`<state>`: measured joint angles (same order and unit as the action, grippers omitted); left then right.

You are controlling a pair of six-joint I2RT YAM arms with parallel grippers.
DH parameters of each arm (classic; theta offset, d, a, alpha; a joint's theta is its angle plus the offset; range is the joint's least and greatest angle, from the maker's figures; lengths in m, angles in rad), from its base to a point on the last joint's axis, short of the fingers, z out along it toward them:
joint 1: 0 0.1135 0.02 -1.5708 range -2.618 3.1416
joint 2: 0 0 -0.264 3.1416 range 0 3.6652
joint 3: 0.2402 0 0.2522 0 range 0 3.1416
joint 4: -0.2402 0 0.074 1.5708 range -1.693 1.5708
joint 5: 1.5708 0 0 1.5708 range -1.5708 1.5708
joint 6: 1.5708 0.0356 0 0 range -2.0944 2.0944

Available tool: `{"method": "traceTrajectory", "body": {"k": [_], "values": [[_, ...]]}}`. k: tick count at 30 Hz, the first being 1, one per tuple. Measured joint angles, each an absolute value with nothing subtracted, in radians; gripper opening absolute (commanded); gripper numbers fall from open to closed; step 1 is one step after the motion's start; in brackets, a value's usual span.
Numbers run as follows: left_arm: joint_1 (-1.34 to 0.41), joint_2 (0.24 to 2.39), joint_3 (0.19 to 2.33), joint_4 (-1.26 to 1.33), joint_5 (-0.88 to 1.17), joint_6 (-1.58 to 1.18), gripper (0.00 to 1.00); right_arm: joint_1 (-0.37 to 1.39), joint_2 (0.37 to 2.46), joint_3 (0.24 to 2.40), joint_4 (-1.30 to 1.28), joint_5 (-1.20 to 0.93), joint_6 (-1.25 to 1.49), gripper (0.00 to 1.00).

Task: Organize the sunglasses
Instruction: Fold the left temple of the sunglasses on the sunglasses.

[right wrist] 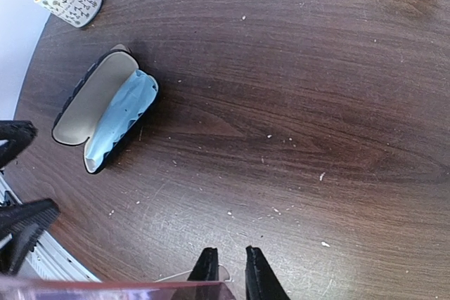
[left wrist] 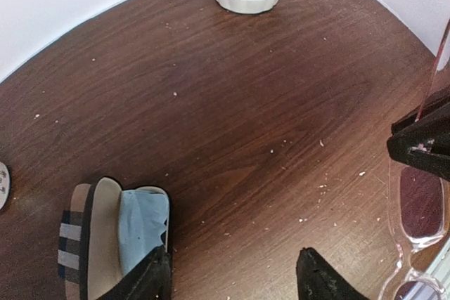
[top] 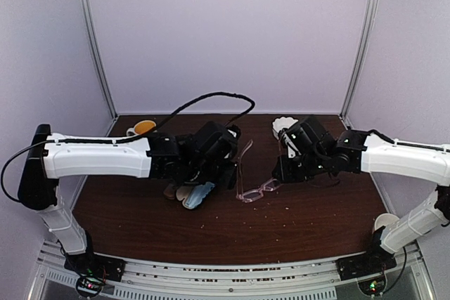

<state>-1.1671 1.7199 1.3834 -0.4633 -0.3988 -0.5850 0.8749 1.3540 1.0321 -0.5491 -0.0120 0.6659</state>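
Right gripper point(right wrist: 229, 251) pinching thin translucent pink-framed glasses point(top: 254, 192), centre of overhead view; left gripper point(left wrist: 232, 253) spread wide beside open striped oblong case point(left wrist: 74, 240), cream lining, crumpled blue cloth point(left wrist: 140, 226); grainy dark wood table point(left wrist: 246, 117).

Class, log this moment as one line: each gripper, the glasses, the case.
left gripper: open, empty, by open case | right gripper: shut on pink glasses | glasses not yet in case

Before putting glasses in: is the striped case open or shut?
Open: the striped case lies with its lid folded back, showing the tan lining and a light blue cloth inside.
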Motion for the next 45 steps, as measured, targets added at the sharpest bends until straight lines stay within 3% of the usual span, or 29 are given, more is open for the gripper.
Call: {"method": "traceTrajectory", "body": {"k": [12,23,30,41,45], "values": [[-1.167,1.409,1.229,-0.468,-0.466,-0.499,0.73,0.876,1.326,1.032,-0.577,0.072,0.664,0.15],[-1.167,1.268,1.052,-0.285,-0.138,-0.392,0.72,0.876,1.295,1.047,-0.573,0.104,0.647,0.14],[-1.167,1.281,1.052,-0.184,0.023,-0.375,0.66,0.876,1.239,1.035,-0.511,0.087,0.607,0.13],[-1.167,1.273,1.018,-0.1,0.06,-0.392,0.53,0.876,1.188,0.999,-0.435,0.068,0.544,0.1],[-1.167,1.273,1.011,-0.072,0.06,-0.406,0.53,0.876,1.176,0.987,-0.42,0.065,0.53,0.08]]}}
